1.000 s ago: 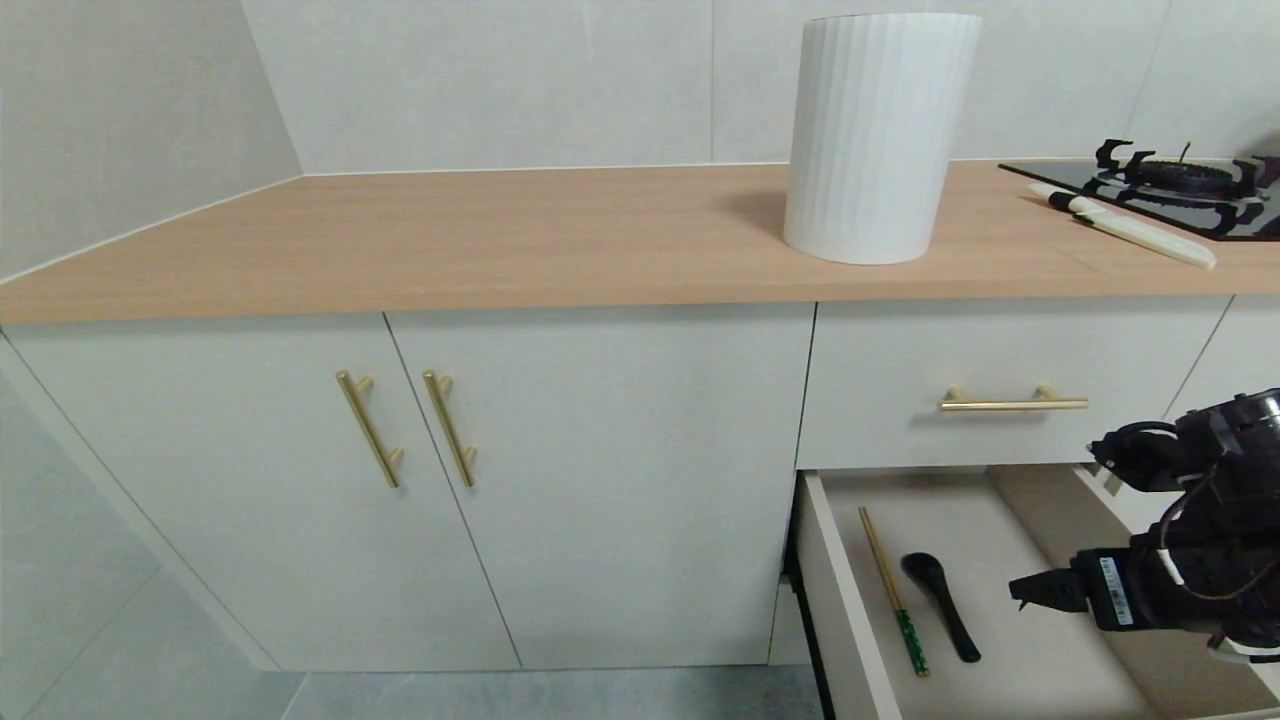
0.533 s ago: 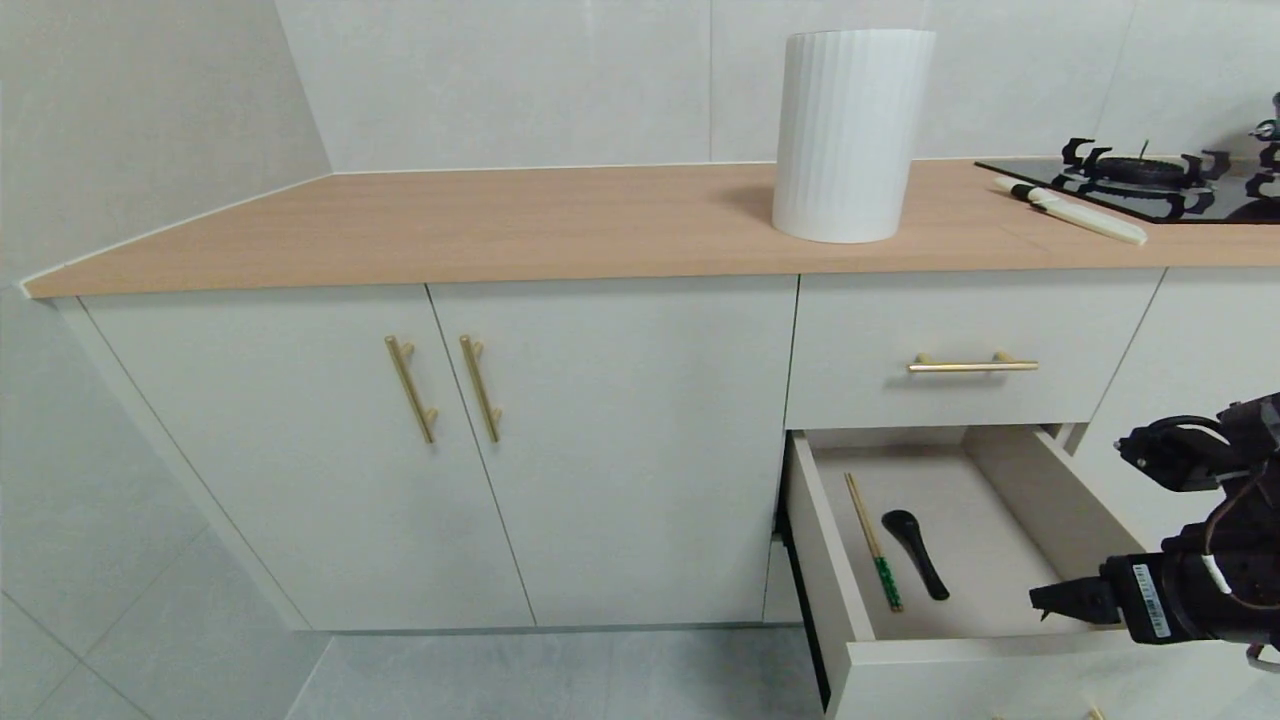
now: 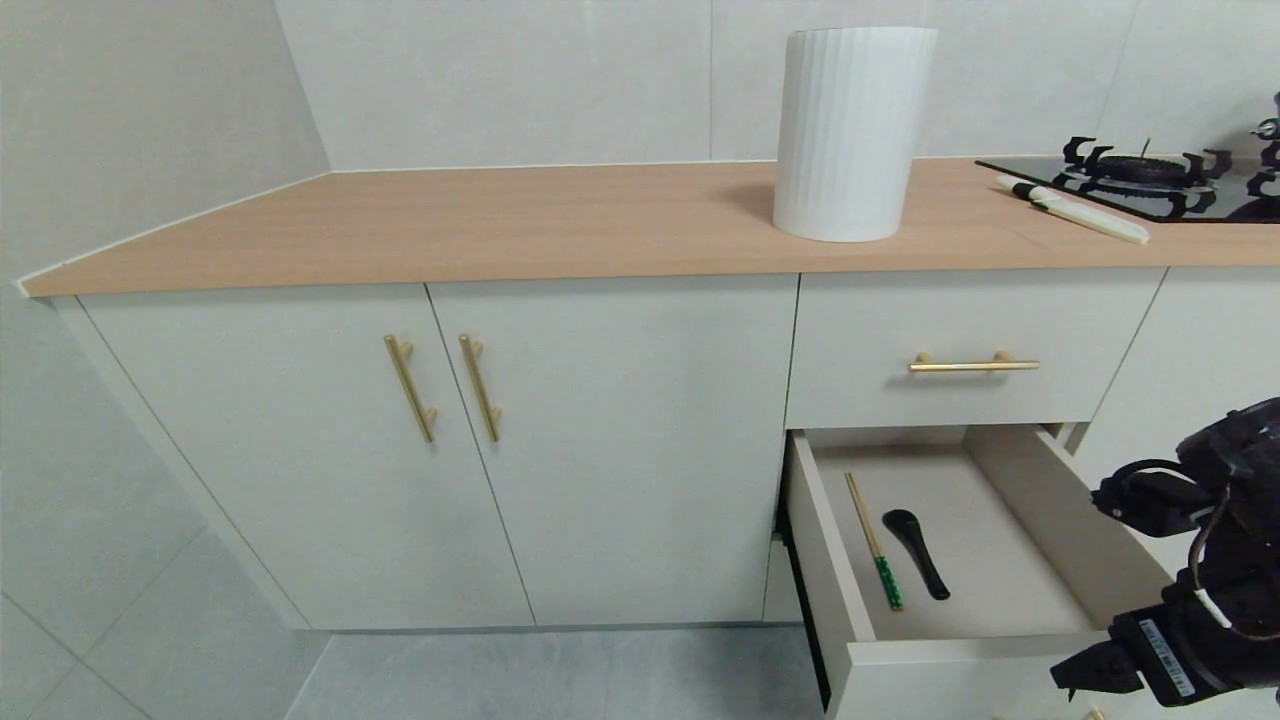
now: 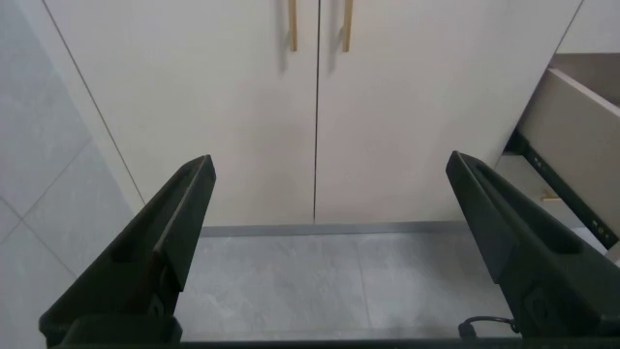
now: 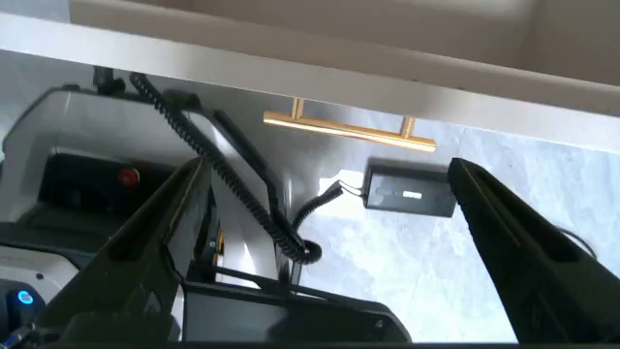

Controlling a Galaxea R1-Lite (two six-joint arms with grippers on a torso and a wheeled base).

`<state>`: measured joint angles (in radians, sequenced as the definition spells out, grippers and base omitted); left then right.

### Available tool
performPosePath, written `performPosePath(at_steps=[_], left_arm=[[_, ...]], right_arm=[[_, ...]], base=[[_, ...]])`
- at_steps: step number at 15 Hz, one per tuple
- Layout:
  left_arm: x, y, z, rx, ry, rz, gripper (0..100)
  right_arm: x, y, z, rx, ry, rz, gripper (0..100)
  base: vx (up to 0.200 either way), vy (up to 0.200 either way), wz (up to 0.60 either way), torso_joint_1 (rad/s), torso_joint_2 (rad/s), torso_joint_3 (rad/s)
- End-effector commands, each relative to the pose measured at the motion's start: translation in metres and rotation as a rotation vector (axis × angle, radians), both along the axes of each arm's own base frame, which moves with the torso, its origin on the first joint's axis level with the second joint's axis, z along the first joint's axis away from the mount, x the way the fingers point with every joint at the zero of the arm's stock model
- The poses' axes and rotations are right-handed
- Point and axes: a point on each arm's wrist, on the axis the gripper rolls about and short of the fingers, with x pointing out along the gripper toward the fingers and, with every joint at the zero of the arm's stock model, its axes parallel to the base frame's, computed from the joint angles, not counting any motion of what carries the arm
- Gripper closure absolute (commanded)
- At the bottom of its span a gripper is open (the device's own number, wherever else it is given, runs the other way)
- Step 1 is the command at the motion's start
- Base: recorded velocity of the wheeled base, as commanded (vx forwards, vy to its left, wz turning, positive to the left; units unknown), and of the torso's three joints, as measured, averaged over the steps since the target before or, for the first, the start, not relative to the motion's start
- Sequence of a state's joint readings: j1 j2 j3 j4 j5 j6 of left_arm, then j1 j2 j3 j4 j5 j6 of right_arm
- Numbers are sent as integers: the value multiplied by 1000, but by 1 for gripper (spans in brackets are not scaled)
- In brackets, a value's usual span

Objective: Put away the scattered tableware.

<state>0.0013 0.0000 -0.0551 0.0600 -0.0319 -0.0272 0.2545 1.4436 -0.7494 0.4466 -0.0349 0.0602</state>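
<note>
The lower drawer [image 3: 1052, 520] stands pulled out, and a pair of chopsticks with green ends [image 3: 873, 545] lies in it beside a black spoon [image 3: 915, 562]. On the worktop by the hob rests a cream-coloured knife [image 3: 1072, 208]. My right gripper [image 3: 1090, 675] hangs low at the drawer's front right corner, open and empty; the right wrist view shows the gripper [image 5: 329, 252] above and in front of the drawer's gold handle [image 5: 349, 132]. My left gripper [image 4: 329, 252] is open with nothing in it, low before the double cabinet doors [image 4: 318, 116].
A tall white ribbed container [image 3: 848, 130] stands on the wooden worktop [image 3: 500, 225]. The black gas hob [image 3: 1150, 178] is at the far right. The shut upper drawer has a gold handle [image 3: 972, 366]. Grey tiled floor [image 3: 560, 680] lies below the cabinets.
The head view has pulled back and now shows the drawer's front edge. My right gripper has moved from beside the drawer's inside to its front corner.
</note>
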Motion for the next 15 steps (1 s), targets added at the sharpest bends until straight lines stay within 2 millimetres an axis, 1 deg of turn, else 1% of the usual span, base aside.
performPosePath(at_steps=[1,8,11,15], left_arm=[[0,0,0,0,0,0,0],[0,0,0,0,0,0,0],[0,0,0,0,0,0,0],[0,0,0,0,0,0,0]], right_arm=[[9,4,-13,-19,73,5,0],[29,8,-36,-43,173,-10,0],[43,9,-47,-28,159,-56,0],[55,5,-53,-6,111,-106,0]], base=[[0,0,0,0,0,0],[0,0,0,0,0,0],[0,0,0,0,0,0],[0,0,0,0,0,0]])
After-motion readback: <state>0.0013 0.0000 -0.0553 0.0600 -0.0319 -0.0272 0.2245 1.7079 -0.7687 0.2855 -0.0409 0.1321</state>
